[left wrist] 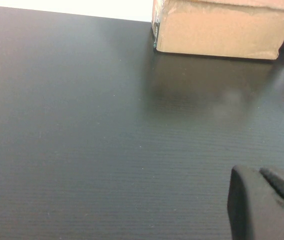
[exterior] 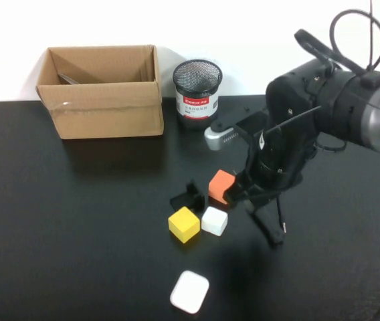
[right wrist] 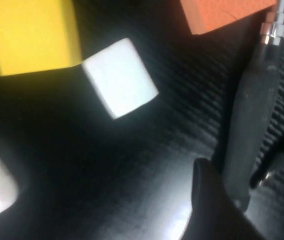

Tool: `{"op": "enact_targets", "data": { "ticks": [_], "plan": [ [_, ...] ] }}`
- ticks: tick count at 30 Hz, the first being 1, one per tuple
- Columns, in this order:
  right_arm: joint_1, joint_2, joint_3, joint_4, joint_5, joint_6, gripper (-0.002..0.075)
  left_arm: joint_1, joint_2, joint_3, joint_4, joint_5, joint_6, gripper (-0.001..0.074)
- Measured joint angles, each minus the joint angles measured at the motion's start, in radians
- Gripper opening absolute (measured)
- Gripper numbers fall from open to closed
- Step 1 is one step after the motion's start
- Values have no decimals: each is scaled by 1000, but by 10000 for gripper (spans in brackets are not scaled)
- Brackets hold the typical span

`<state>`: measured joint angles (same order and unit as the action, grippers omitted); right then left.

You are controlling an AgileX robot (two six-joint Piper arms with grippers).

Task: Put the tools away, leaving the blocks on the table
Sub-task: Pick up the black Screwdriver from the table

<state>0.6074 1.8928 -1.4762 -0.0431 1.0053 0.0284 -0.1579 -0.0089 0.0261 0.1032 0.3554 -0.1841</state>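
Note:
My right gripper (exterior: 257,207) is low over the black table (exterior: 76,227), just right of the orange block (exterior: 221,186). It is open, with the handle end of the thin black screwdriver (right wrist: 252,110) between its jaws. One finger (right wrist: 207,200) sits beside the handle. The screwdriver (exterior: 273,231) sticks out to the front right. The yellow block (exterior: 184,224), white block (exterior: 215,221) and black angular piece (exterior: 188,197) lie left of it. The scissors are out of view, and the thick black-handled tool is at my right gripper's jaws. My left gripper (left wrist: 277,200) is shut and empty over bare table.
An open cardboard box (exterior: 103,107) stands at the back left with a thin grey item inside. A black mesh cup (exterior: 197,93) stands beside it. A white rounded object (exterior: 190,291) lies near the front edge. The box also shows in the left wrist view (left wrist: 222,30).

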Motion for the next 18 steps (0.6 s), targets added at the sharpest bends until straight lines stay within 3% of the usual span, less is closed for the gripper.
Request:
{"op": "enact_targets", "data": {
  "ticks": [18],
  "plan": [
    [-23,179,0,-59,-174,-53,277,0,0,0,0,0,0,0]
  ]
}}
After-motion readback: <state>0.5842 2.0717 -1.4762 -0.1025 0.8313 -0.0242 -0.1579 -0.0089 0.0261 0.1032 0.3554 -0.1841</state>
